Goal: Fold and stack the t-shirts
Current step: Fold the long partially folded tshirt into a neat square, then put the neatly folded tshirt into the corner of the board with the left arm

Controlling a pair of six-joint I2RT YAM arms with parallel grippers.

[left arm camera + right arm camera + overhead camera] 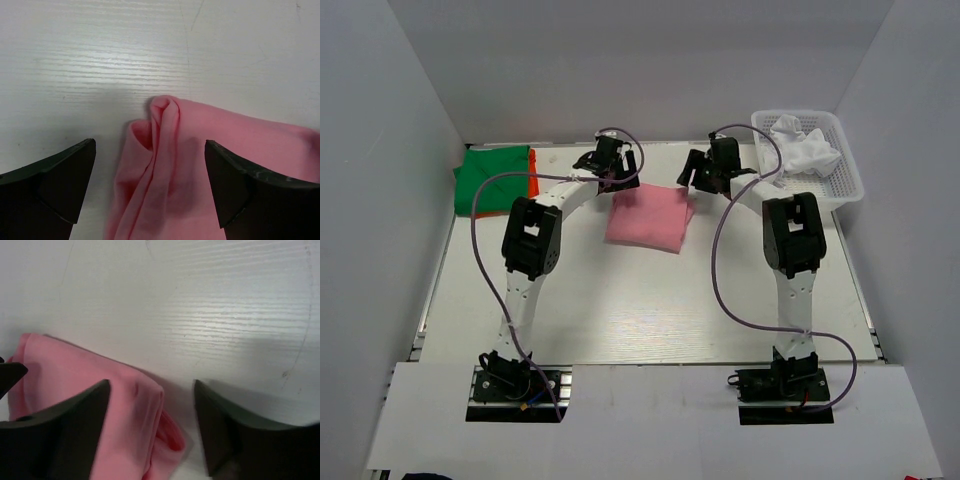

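With both sets of jaws spread and nothing pinched, left gripper [150,150] and right gripper [151,387] sit at the far corners of the folded pink t-shirt [650,217], which lies flat on the table [650,320]. White mesh basket [845,175] far right holds a crumpled white t-shirt [805,150]. Green t-shirt [490,180] far left, orange t-shirt [532,172] showing at its right edge.

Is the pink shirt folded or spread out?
Folded: the pink shirt lies as a compact rectangle, doubled edges showing in both wrist views.
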